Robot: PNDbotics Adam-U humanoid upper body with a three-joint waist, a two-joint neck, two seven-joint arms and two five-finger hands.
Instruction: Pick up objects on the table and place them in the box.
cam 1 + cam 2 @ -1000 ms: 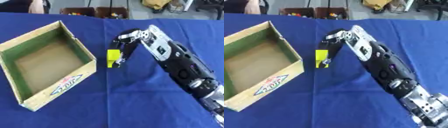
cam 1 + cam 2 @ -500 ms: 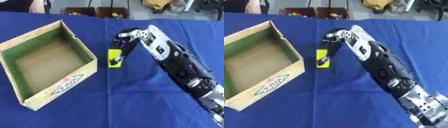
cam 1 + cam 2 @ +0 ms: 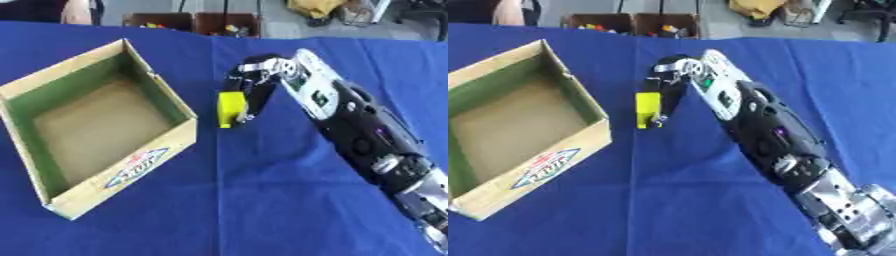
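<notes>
A small yellow block stands upright just right of the open cardboard box, close to its right wall. My right hand reaches in from the lower right, and its dark fingers curl down over the block's top and right side. I cannot tell whether the block rests on the blue cloth or hangs just above it. The box has green inner walls, a bare brown floor and a printed label on its front. My left hand shows in neither view.
The blue tablecloth covers the whole table. Beyond its far edge stand brown crates with small coloured items. My right forearm lies diagonally across the right half of the table.
My right hand and the yellow block have shifted slightly toward the far side. The box has stayed where it was.
</notes>
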